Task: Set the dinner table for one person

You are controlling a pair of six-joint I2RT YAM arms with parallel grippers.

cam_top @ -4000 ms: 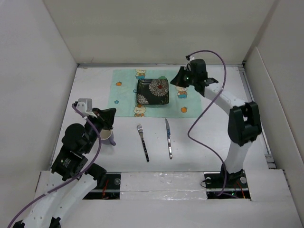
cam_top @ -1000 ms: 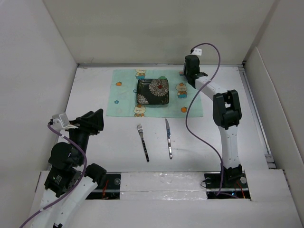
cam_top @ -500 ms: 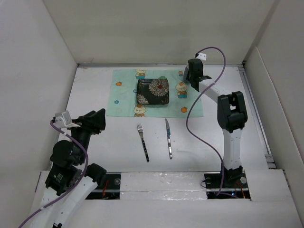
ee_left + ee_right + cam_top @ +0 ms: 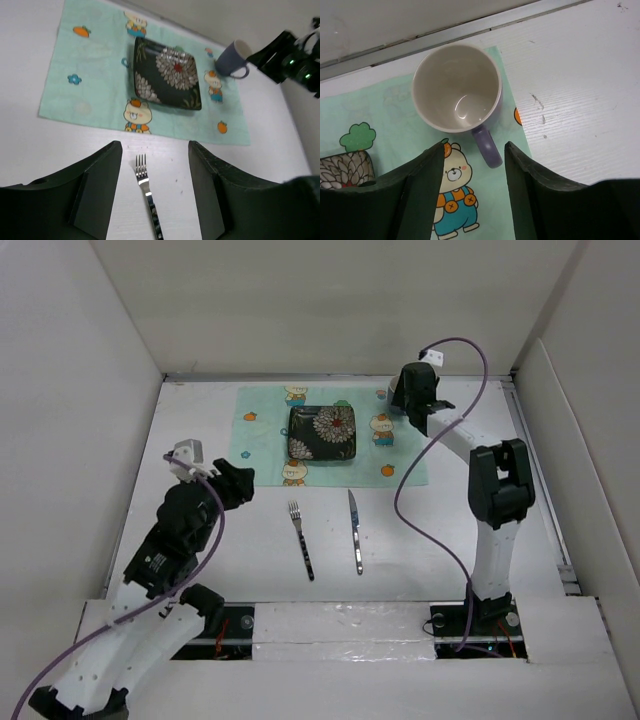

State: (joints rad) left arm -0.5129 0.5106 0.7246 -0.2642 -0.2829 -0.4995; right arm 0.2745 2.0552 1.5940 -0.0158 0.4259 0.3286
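Observation:
On the white dinner table (image 4: pixel 190 430) lies a mint-green placemat (image 4: pixel 265 445) with a dark floral plate (image 4: pixel 323 432) on it. A purple mug (image 4: pixel 457 87) stands upright on the mat's far right corner, its handle (image 4: pixel 487 145) pointing at the camera. My right gripper (image 4: pixel 474 146) is open just above the mug, fingers on either side of the handle and clear of it. In the top view the right gripper (image 4: pixel 408 398) hides the mug. A fork (image 4: pixel 301 538) and a knife (image 4: pixel 355 530) lie side by side in front of the mat. My left gripper (image 4: pixel 155 146) hangs open to the left of the fork (image 4: pixel 148 192).
White walls close in the table at the left, back and right. A metal strip (image 4: pixel 470 27) runs along the back edge just behind the mug. The right arm (image 4: pixel 295 65) stands beside the mug (image 4: pixel 234 58). The plate's corner (image 4: pixel 345 170) lies left of the right gripper.
My right gripper has opened and let go of the mug, which now stands on the mat. The left arm has come down a little, still to the left of the fork.

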